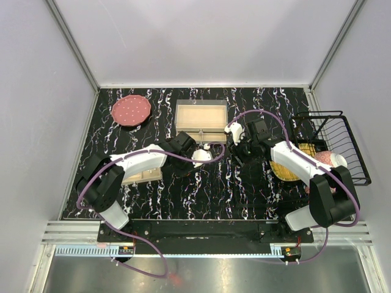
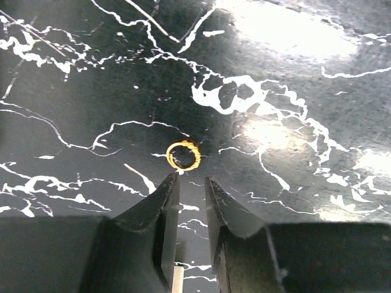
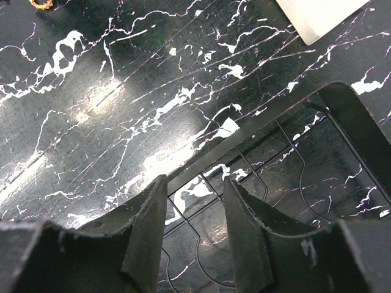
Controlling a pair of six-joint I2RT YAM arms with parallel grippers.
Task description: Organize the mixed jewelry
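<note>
A small orange-gold ring [image 2: 183, 155] lies flat on the black marbled tabletop. My left gripper [image 2: 190, 179] is just short of it, with the jaws a little apart and nothing between them; the left fingertip nearly touches the ring's near edge. In the top view the left gripper [image 1: 204, 152] is below the beige tray [image 1: 201, 116]. My right gripper [image 3: 194, 182] is open and empty over a black wire grid [image 3: 256, 171]. The same ring [image 3: 41, 3] shows at the top left edge of the right wrist view. In the top view the right gripper [image 1: 237, 135] is right of the tray.
A pink round plate [image 1: 131, 110] sits at the back left. A black wire basket [image 1: 330, 146] stands at the right with yellow and pink things in it. A second pale tray [image 1: 142, 176] lies under the left arm. The tray's corner [image 3: 317, 18] shows in the right wrist view.
</note>
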